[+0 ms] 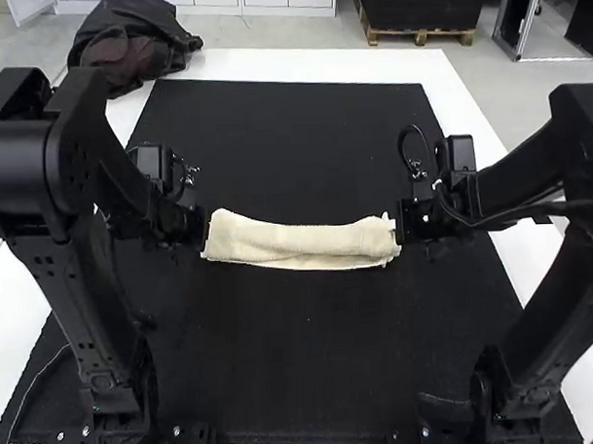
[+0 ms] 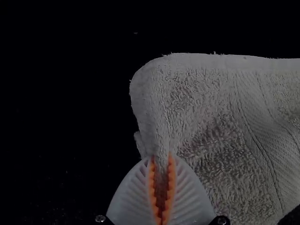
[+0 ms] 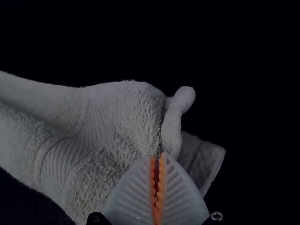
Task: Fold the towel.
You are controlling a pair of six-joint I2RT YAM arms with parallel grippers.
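Black fabric-like matting is spreading widest beneath me, the mat (image 1: 293,115) covering most of the white table (image 1: 272,67). Over its two sides I am holding my arms bent: my left arm (image 1: 90,307) is standing at the left, my right arm (image 1: 558,310) at the right, each reaching inward so that my hands are facing one another across the middle. A dark bundle of fabric (image 1: 129,43) is lying at the far left corner.

The cream towel (image 1: 297,239) is stretching between my hands as a long, narrow folded strip, its lower layer showing along the side nearer my bases. My left gripper (image 1: 203,230) is pinching the strip's left end and my right gripper (image 1: 401,225) its right end.

Close up, I am seeing the terry pile and a ribbed woven band (image 2: 255,117) crossing it. At my left gripper (image 2: 160,161), the white ribbed fingers (image 2: 133,197) are squeezing the towel's edge between their orange pads. At my right gripper (image 3: 158,161), the fingers (image 3: 180,197) are pressing nearly together, nipping the cloth at their tips; beside them a flat flap (image 3: 206,159) is spreading outward and a smaller rolled nub (image 3: 180,101) is poking up.
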